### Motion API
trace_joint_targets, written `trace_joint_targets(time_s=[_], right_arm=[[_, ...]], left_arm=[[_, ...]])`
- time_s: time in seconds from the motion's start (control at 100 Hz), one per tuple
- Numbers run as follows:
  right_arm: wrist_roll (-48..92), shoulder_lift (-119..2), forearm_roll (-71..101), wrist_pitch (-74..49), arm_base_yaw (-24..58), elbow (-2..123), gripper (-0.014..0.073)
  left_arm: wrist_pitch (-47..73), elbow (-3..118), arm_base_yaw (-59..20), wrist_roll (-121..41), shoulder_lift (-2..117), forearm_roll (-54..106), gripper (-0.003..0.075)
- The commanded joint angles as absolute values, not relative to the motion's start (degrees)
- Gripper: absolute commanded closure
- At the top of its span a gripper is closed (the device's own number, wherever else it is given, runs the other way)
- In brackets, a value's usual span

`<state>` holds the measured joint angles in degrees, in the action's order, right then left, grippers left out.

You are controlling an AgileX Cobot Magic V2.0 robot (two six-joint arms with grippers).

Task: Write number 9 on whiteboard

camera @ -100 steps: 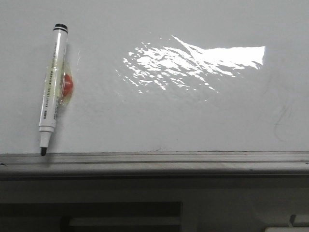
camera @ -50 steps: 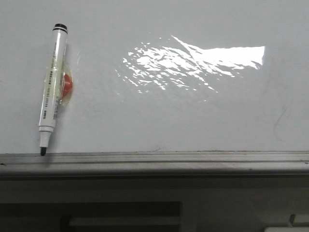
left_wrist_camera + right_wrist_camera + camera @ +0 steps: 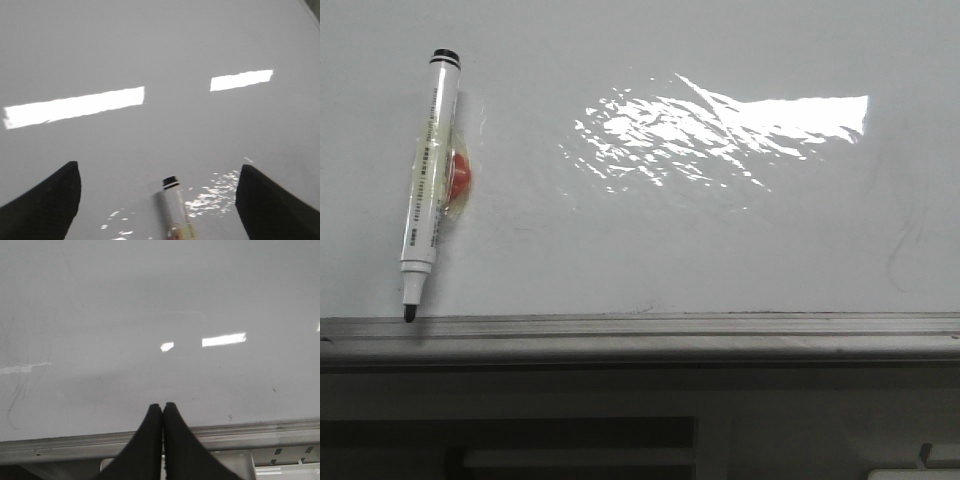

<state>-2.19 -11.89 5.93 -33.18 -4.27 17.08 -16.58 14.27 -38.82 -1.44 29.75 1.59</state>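
Observation:
The whiteboard [image 3: 650, 240] fills the front view, with its grey metal ledge [image 3: 650, 330] along the lower edge. No number 9 shows on it, only a faint grey smudge [image 3: 900, 250] at the right. A white marker [image 3: 428, 185] with a black tip is taped to the board at the left, tip down on the ledge. My left gripper [image 3: 159, 166] is open, and the marker's top end [image 3: 172, 200] lies on the board between its fingers without touching them. My right gripper [image 3: 163, 406] is shut and empty, in front of the ledge [image 3: 250, 432]. Neither gripper shows in the front view.
A red round piece [image 3: 460, 175] sits under the tape beside the marker. Bright glare [image 3: 720, 130] lies on the board's middle. Below the ledge is a dark frame with openings [image 3: 570, 440]. A metal bracket [image 3: 235, 462] shows under the ledge near my right gripper.

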Motion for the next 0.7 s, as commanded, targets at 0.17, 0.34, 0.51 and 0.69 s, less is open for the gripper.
trace_joint_targets(time_s=[0.17,0.34,0.51,0.69], right_arm=[[-1.95,-12.93,5.78,-27.67,-4.3,18.52,0.0654],[-1.95,-12.93,5.78,-27.43,-4.3,18.52,0.0654],[-1.95,-12.93,5.78,-27.16,-4.3,18.52,0.0654],[-1.95,-12.93,5.78,-27.16,-4.3,18.52,0.0654]], left_arm=[[-19.61,16.25,-46.97,-0.69,32.06,3.55,0.0176],[-14.58,16.25,-47.07,-0.69,37.15,3.67,0.0176],[-16.27,16.25,-47.07,-0.61,44.0,11.99,0.0176],[-18.57,16.25,-47.07,0.0,50.05,17.21,0.0176]])
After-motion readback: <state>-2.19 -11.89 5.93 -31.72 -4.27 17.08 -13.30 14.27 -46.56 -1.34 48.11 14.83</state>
